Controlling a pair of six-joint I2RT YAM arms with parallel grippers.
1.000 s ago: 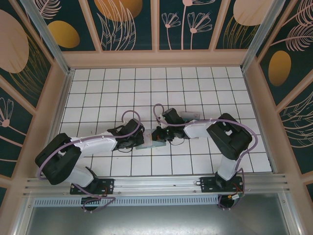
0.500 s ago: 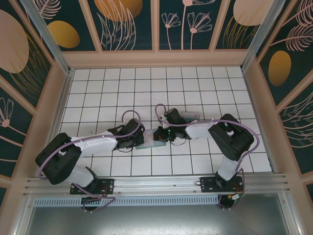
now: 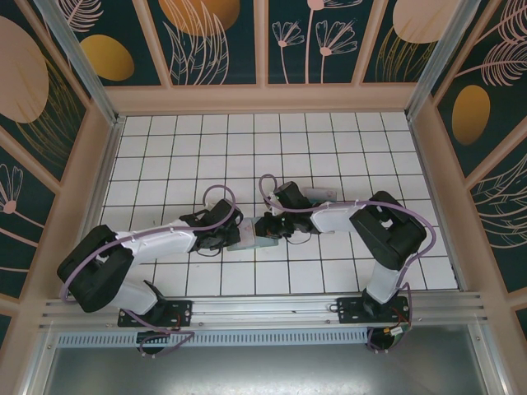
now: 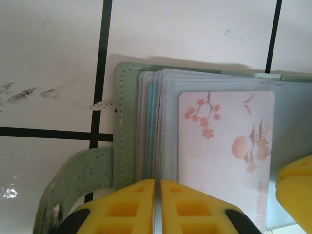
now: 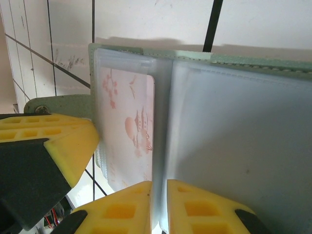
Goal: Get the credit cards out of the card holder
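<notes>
you see the left gripper and the right gripper, jaws nearly closed, each at the open holder.

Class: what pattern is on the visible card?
The card: pink blossoms and a pagoda; left wrist view.

Matt, stitched sage card holder with glossy clear plastic sleeves on smooth white tiles.

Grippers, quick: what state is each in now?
Left gripper: slightly open at a clear sleeve of the sage-green folding card holder.
Right gripper: slightly open over a sleeve of the same holder.
</notes>
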